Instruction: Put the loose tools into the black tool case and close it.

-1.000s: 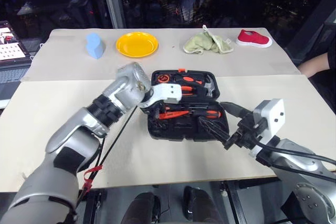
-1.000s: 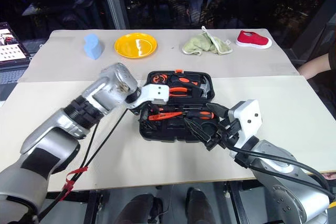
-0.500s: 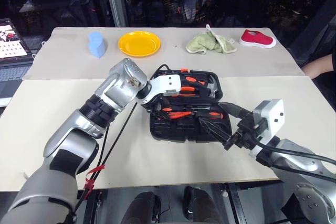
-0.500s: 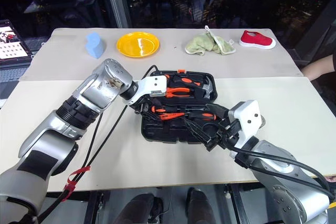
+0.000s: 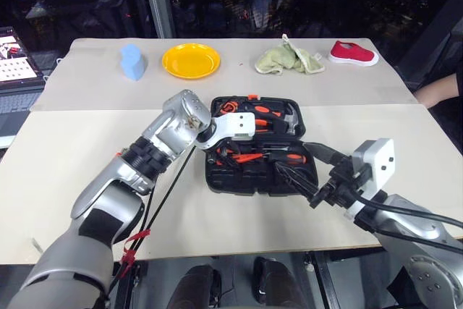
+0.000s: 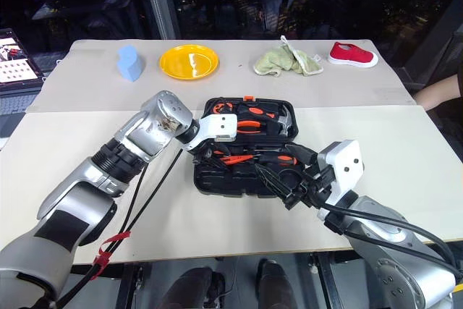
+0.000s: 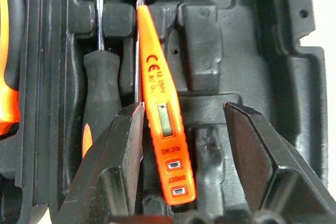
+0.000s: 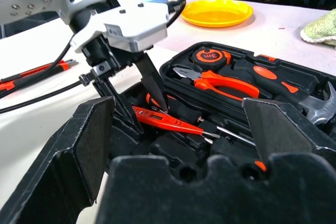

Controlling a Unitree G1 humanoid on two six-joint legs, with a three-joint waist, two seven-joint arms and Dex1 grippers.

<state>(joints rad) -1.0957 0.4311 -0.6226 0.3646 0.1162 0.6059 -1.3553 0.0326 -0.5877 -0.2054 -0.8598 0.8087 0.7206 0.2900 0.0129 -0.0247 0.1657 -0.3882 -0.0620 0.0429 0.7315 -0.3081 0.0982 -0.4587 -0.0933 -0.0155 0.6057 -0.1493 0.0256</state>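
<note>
Surface point(image 5: 87, 179): a beige table-top carrying the open case near its middle; a yellow plate point(image 5: 191, 60), a blue block point(image 5: 132, 61), a green cloth point(image 5: 288, 59) and a red shoe point(image 5: 351, 53) line its far edge.
Black tool case point(image 5: 260, 179): lies open and flat, lid not yet shut, with its moulded recesses facing up and the orange latch at the far rim.
Case contents: orange-handled pliers point(image 8: 223, 83), a tape measure point(image 8: 211, 55) and a hammer head sit in the far recesses; a black-handled screwdriver point(image 7: 100, 103) lies seated just beside the tester.
Left gripper point(image 7: 185, 145): reaches down into the left part of the case, its fingers parted and straddling the tester's handle end; one pad point(image 7: 126, 150) is at or just beside the handle's edge, the other stands apart, so I read it as released, not clamping.
Right gripper point(image 5: 295, 179): hovers level over the case's near right corner, fingers spread wide, holding nothing.
Slim orange tester screwdriver point(image 7: 160, 114): lies in the case between the left fingers, its long axis running straight away from them, tip farthest; it looks slightly askew over its slot.
Key relation: the left arm is much the nearer; the tester likely needs pressing down along that axis to seat.
</note>
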